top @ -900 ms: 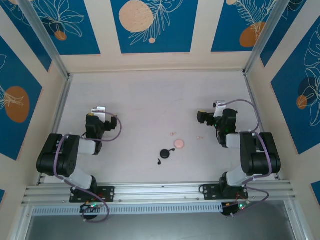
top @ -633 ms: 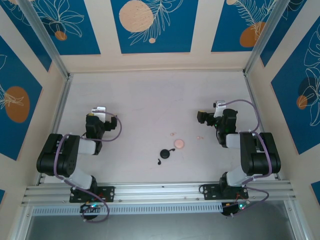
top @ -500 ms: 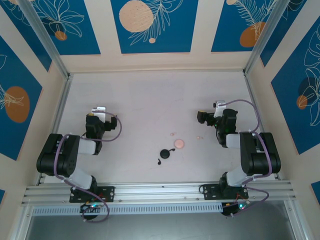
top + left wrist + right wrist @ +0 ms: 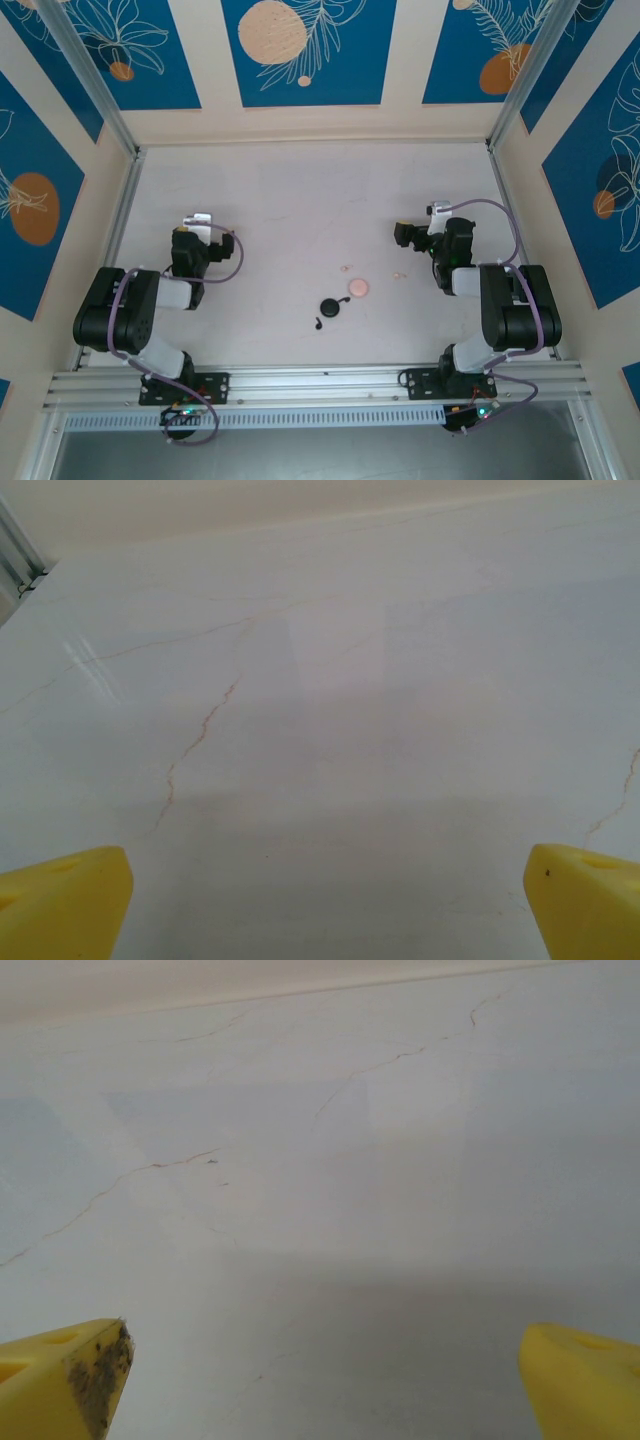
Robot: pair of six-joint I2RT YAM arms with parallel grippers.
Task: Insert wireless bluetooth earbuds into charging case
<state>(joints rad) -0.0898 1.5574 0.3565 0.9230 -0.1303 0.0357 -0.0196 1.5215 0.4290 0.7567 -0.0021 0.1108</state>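
Two arms sit folded at the near edge of the pale, veined surface (image 4: 300,190), one at the left and one at the right.

Left end effector (image 4: 325,905): wide and holding nothing. Its yellow fingertips (image 4: 60,905) sit at the two bottom corners of the left wrist view, with bare surface between them.

Right end effector (image 4: 325,1385): wide and holding nothing. The left yellow fingertip in the right wrist view carries dark speckled marks on its inner face.

In the top view, the task items lie on the surface between the two arms, nearer the right arm and well apart from both end effectors.

- The black case (image 4: 331,307) is a round disc near the middle of the surface.
- The pink case (image 4: 358,288) is a round disc just to the far right of the black case, and apart from it.
- One black earbud (image 4: 318,323) lies just to the near left of the black case.
- A small dark piece (image 4: 343,300) lies at the far right edge of the black case and is too small to identify.
- One pink earbud (image 4: 346,268) lies just beyond the pink case on its far side.
- The other pink earbud (image 4: 399,275) lies to the right of the pink case, toward the right arm.

Whether the cases stand open or closed cannot be told at this size.
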